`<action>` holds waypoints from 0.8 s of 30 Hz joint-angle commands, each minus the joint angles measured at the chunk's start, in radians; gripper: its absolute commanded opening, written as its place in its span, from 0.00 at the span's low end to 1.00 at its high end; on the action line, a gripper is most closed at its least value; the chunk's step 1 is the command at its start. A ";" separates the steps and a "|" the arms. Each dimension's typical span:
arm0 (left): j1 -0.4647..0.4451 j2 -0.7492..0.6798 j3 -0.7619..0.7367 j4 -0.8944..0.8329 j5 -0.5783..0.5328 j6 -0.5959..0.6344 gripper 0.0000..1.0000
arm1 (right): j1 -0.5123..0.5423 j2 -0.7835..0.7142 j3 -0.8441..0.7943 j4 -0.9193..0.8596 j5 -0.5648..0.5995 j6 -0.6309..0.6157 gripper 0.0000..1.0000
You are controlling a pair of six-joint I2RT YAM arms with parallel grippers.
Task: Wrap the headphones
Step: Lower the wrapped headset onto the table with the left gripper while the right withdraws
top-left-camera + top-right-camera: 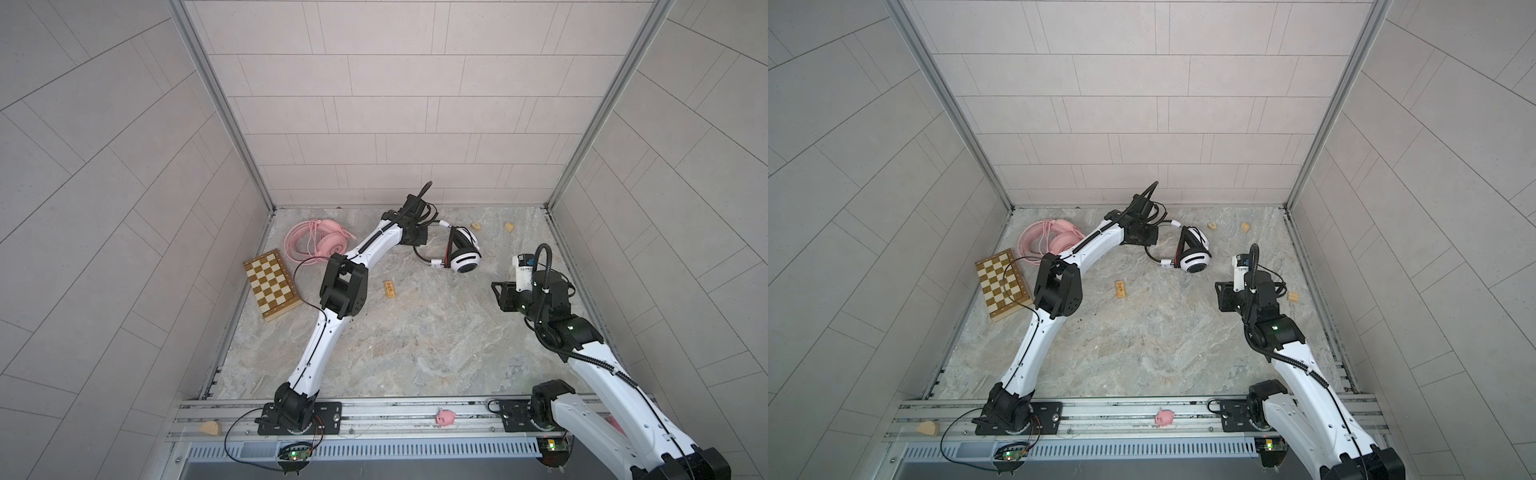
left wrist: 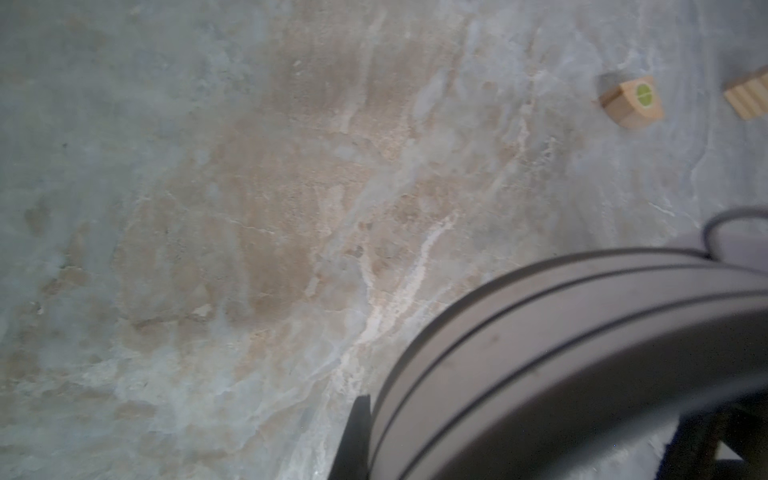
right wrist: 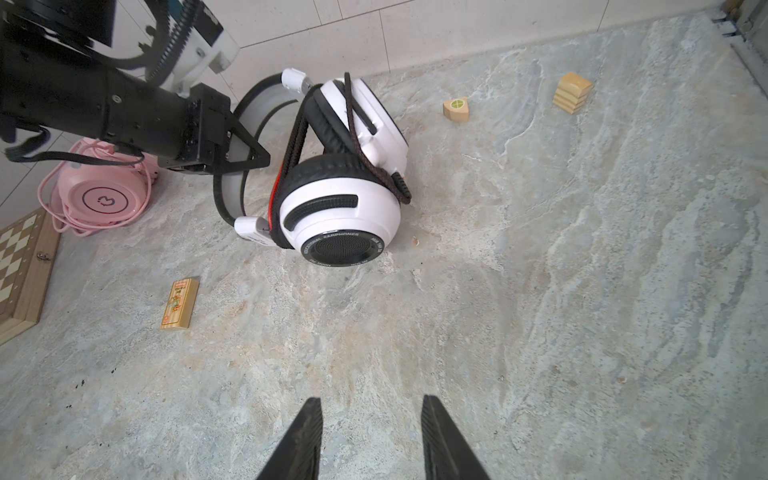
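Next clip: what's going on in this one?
The left arm's fingers are shut on the headband of the white-and-black headset, near the back wall. Its black cable runs around the ear cups. The right arm's fingers are open and empty above the table, pointing toward that headset. The pink headset lies by the chessboard with its cable looped around it, and neither arm is touching it.
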 commanded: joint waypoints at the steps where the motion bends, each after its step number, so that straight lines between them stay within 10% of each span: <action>1: 0.016 0.015 0.061 0.066 -0.031 -0.079 0.00 | -0.004 -0.032 -0.015 -0.053 0.017 0.011 0.41; 9: 0.022 0.073 0.075 0.127 -0.164 -0.162 0.00 | -0.003 -0.083 -0.012 -0.098 0.011 0.026 0.41; 24: 0.039 -0.026 -0.058 0.128 -0.145 -0.166 0.47 | -0.003 -0.063 -0.007 -0.082 0.034 0.022 0.41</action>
